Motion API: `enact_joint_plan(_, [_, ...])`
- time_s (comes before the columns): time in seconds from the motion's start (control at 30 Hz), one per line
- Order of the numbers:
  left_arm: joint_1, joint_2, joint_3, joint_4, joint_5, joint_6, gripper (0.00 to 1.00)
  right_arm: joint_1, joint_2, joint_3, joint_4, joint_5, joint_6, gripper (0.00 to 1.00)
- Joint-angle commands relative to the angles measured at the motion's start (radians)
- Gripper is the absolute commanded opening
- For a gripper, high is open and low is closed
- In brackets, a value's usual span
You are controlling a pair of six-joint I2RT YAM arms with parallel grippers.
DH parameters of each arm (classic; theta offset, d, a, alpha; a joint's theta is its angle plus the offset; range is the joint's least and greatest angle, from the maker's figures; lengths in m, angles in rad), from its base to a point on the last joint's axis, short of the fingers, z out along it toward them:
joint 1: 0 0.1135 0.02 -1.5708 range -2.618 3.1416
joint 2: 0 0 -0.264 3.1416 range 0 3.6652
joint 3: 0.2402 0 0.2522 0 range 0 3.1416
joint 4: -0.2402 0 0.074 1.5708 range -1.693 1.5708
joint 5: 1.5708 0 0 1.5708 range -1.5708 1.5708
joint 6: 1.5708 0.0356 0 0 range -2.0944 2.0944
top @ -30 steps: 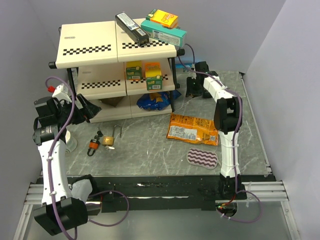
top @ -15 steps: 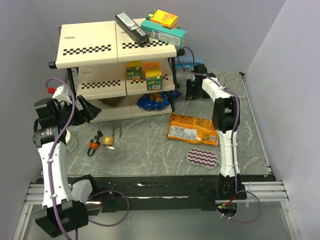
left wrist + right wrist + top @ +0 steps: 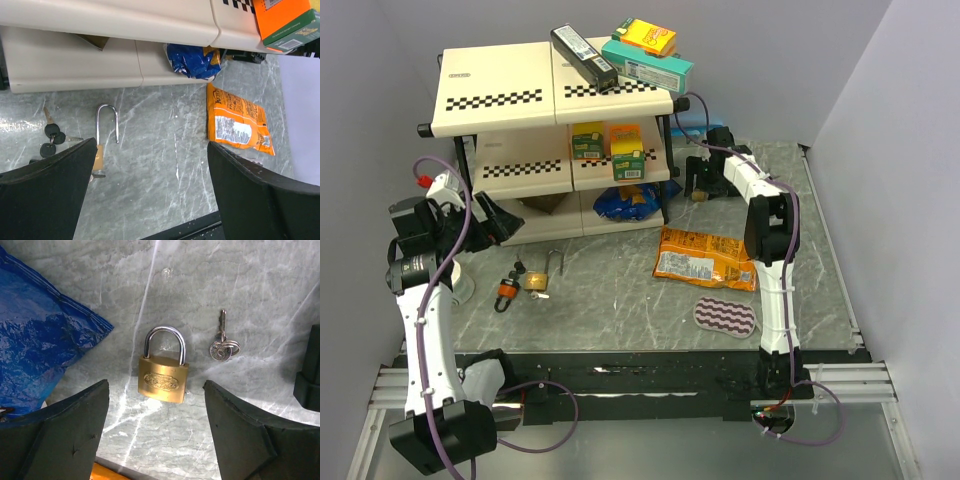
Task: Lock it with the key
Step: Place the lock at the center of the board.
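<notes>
Right gripper (image 3: 704,178) jaws spread wide, untouched brass padlock (image 3: 162,374) flat on table (image 3: 260,280) between them, shackle toward twelve o'clock, key (image 3: 223,346) at its two o'clock, left gripper (image 3: 151,150) jaws spread.

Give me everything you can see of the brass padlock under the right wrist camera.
The brass padlock lies flat on the grey marbled table, face up, an embossed oval emblem on its squarish golden body. Its silvery shackle appears seated at both legs, so it looks shut. Nothing touches it: the right gripper hangs open over it, and the small key lies apart beside it.
</notes>
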Motion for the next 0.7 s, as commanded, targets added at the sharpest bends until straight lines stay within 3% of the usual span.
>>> enact_joint_plan(0.0, [0.007,-0.019,0.036,-0.029,0.031,0.046,0.96,0.006,-0.027,0.024,0.004,-0.022,-0.003,0.83])
enact_joint_plan(0.2, [0.005,-0.031,0.034,-0.017,0.057,0.054,0.96,0.008,-0.205,-0.157,0.146,-0.078,-0.025,0.84])
enact_joint_plan(0.43, [0.005,-0.031,0.056,0.002,0.007,0.009,0.96,0.003,-0.362,-0.23,0.107,-0.062,-0.002,0.84])
enact_joint_plan(0.67, [0.005,-0.01,0.099,-0.093,0.06,0.21,0.96,-0.034,-0.63,-0.514,0.107,-0.036,-0.041,0.87])
